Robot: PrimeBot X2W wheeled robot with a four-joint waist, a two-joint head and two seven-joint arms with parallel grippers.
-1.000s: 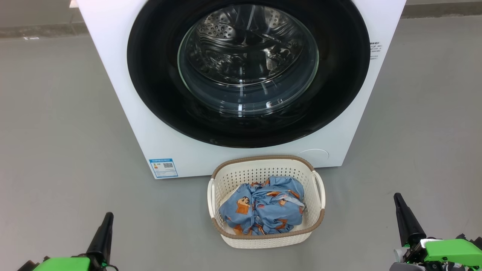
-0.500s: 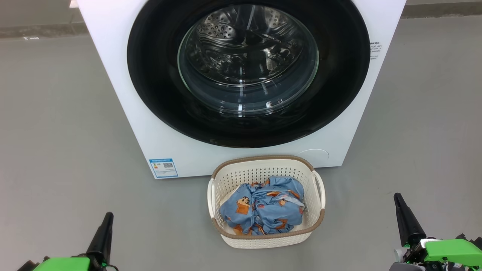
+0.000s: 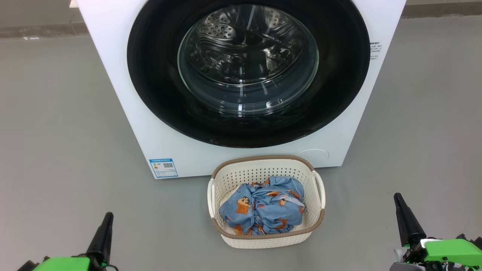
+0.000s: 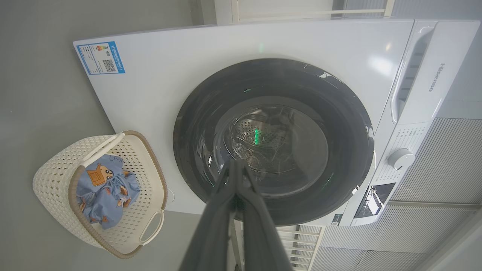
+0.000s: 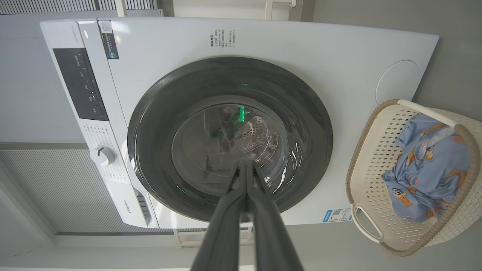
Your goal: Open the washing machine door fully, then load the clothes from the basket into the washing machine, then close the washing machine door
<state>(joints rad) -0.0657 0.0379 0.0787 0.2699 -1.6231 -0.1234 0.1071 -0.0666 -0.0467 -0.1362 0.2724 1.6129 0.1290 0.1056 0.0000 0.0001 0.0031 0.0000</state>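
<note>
The white washing machine point(image 3: 113, 64) stands ahead with its round black washing machine door point(image 3: 150, 94) closed flat against the front; the steel drum shows through the glass. On the floor just in front sits the cream basket point(image 3: 263, 238), holding the crumpled light blue clothes point(image 3: 263, 207). My left gripper point(image 3: 107, 216) rests low at the lower left, shut and empty, well short of the basket. At the lower right my right gripper point(image 3: 396, 197) is also shut and empty. Both wrist views face the door point(image 4: 196, 124) point(image 5: 150, 124), with the basket point(image 4: 52, 177) point(image 5: 467, 210) off to one side.
Grey floor point(image 3: 52, 131) spreads on both sides of the machine. A blue label sticker point(image 3: 163, 168) marks its lower left corner. The control panel and dial point(image 4: 401, 159) sit along the machine's top. A ribbed grey wall panel point(image 5: 49, 180) stands behind it.
</note>
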